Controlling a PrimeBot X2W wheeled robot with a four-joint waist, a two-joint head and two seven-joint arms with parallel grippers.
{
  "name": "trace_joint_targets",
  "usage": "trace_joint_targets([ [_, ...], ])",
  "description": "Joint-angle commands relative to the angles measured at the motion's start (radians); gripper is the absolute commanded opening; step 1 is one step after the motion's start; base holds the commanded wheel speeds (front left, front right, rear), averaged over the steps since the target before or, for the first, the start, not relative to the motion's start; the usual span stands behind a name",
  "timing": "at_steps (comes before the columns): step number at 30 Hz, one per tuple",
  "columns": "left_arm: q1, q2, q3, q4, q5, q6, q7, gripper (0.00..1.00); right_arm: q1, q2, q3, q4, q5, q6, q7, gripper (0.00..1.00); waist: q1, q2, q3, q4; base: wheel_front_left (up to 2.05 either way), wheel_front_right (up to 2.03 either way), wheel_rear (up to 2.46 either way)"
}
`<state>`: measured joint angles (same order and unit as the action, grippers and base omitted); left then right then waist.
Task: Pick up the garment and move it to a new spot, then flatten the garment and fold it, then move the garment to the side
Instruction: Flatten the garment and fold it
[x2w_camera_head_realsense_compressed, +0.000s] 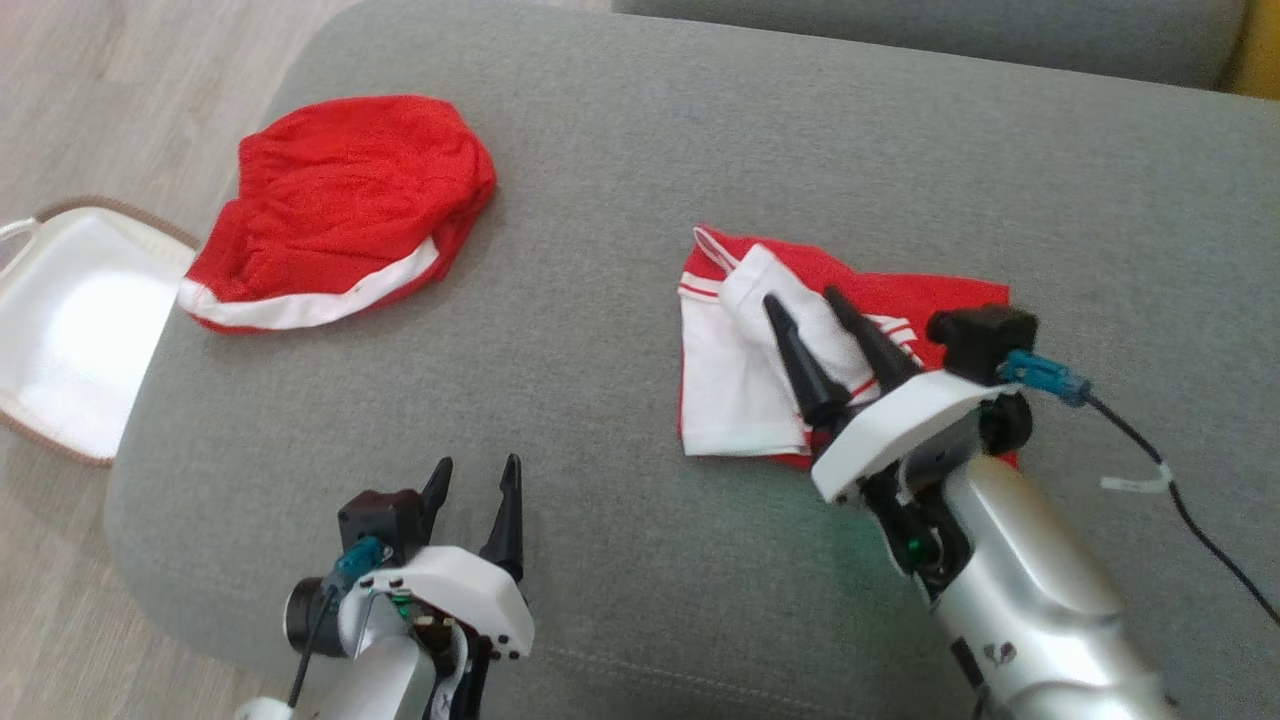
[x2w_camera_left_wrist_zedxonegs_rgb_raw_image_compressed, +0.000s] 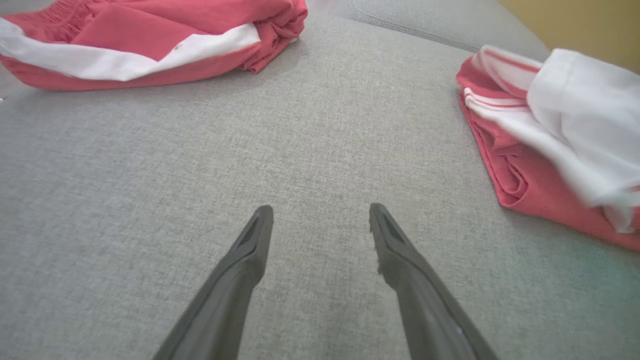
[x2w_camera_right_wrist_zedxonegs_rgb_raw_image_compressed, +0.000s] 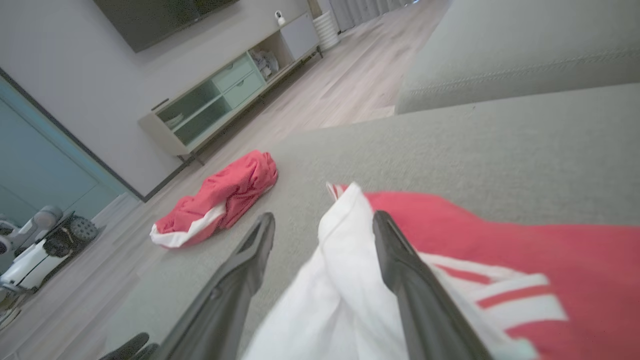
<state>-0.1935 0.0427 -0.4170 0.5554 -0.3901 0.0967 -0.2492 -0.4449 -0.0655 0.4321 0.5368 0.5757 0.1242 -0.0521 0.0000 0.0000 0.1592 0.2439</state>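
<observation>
At three o'clock the right gripper (x2w_camera_head_realsense_compressed: 800, 297) straddles a white fold of the garment (x2w_camera_head_realsense_compressed: 730, 385), fingers apart, having just let go of it; the left gripper (x2w_camera_head_realsense_compressed: 479, 460) hovers spread, empty.

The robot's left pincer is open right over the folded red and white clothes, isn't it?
Not quite. It is the right pincer that is open over the folded red and white clothes. The left pincer is open over the bare grey sofa. The head view shows it.
</observation>
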Motion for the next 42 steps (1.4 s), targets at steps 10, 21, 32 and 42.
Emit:
trace_joint_targets([
  [10,-0.011,0.008,0.054,-0.049,0.019,0.012,-0.013,1.0,-0.016,0.015,-0.207,0.081,-0.133,0.007,-0.178,1.0,0.0,0.0,-0.026,-0.111,0.0,0.0,0.0],
  [21,-0.001,0.008,0.112,-0.082,0.078,0.033,-0.013,1.0,0.06,0.015,-0.422,0.088,-0.282,0.007,-0.207,1.0,0.0,0.0,-0.035,-0.198,0.0,0.0,0.0],
  [32,0.07,0.008,0.178,-0.127,0.138,0.048,-0.013,1.0,0.168,0.015,-0.452,0.032,-0.369,0.007,-0.209,1.0,0.0,0.0,-0.084,-0.247,0.0,0.0,0.0],
  [42,0.116,0.008,0.201,-0.16,0.157,0.048,-0.013,1.0,0.213,0.015,-0.42,0.017,-0.372,0.007,-0.21,1.0,0.0,0.0,-0.092,-0.245,0.0,0.0,0.0],
])
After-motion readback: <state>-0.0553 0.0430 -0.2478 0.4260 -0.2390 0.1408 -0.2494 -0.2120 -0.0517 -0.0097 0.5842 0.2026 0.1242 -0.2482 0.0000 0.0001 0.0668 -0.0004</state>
